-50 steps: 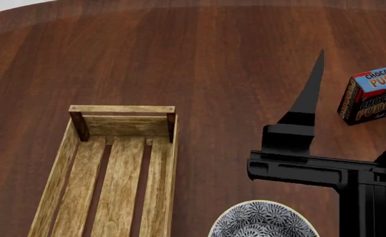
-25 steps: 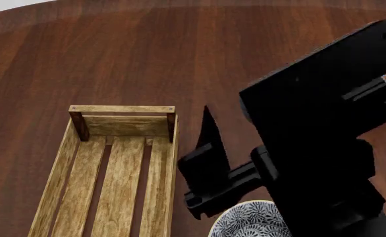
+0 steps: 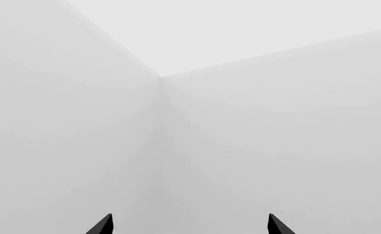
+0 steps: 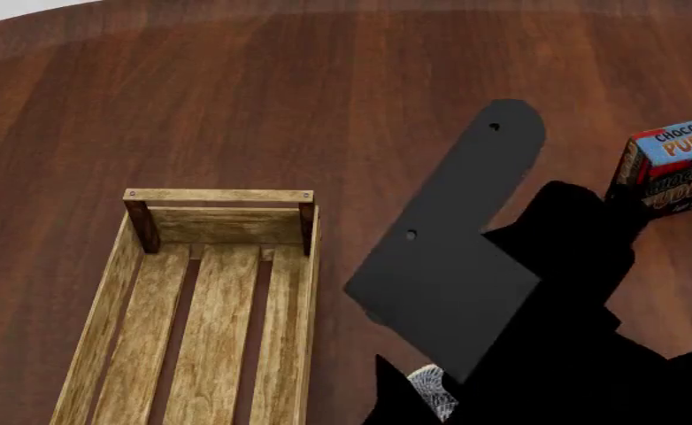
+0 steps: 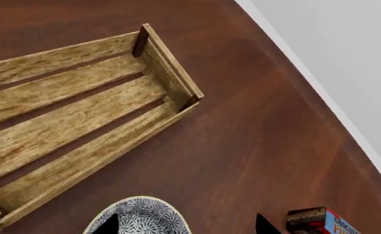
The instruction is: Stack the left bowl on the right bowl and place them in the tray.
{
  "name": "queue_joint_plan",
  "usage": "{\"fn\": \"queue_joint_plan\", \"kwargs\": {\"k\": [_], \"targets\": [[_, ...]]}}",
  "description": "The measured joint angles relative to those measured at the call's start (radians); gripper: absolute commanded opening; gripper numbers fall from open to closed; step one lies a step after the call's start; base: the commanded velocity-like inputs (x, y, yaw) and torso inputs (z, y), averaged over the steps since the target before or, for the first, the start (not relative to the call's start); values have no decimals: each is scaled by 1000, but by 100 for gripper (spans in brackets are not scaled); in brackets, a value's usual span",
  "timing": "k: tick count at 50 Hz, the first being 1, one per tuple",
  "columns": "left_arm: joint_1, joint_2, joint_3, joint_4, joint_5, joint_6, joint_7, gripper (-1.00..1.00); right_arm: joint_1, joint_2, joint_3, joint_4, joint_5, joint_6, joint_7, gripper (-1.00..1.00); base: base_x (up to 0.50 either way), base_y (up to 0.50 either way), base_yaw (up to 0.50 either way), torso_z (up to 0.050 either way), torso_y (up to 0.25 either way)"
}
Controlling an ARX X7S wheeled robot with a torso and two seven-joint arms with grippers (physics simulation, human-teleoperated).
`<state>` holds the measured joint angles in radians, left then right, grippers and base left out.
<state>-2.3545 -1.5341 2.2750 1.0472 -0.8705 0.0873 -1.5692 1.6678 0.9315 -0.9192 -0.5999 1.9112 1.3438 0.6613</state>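
A bowl with a grey-and-white floral pattern (image 5: 138, 218) sits on the dark wood table beside the long side of the tray (image 5: 80, 122), an empty light-wood slatted crate. My right gripper (image 5: 186, 226) is open above the bowl's rim, with one fingertip (image 5: 107, 224) over the bowl and the other over bare table. In the head view my right arm (image 4: 465, 266) covers the bowl except a sliver (image 4: 433, 391), and the tray (image 4: 219, 196) lies at the left. My left gripper (image 3: 190, 226) is open and empty, facing white walls. A second bowl is not in view.
A chocolate pudding box (image 4: 674, 164) stands at the right of the table, also in the right wrist view (image 5: 320, 222). The table's far edge (image 5: 307, 83) runs past the tray's end.
My right arm has swung from the right side, finger pointing up, to over the bowl, and now hides most of it in the head view. The tray and pudding box have not moved.
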Motion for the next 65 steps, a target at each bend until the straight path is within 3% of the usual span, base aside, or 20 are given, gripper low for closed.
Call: {"fn": "queue_joint_plan", "kwargs": {"k": [27, 65], "targets": [[1, -13, 29, 0, 20, -1, -1, 100, -120, -61, -110, 30, -247, 115, -279, 100, 0, 0, 0, 0, 0], [65, -36, 46, 0, 91, 47, -1, 100, -315, -138, -311, 48, -557, 29, -476, 100, 0, 0, 0, 0, 0]]}}
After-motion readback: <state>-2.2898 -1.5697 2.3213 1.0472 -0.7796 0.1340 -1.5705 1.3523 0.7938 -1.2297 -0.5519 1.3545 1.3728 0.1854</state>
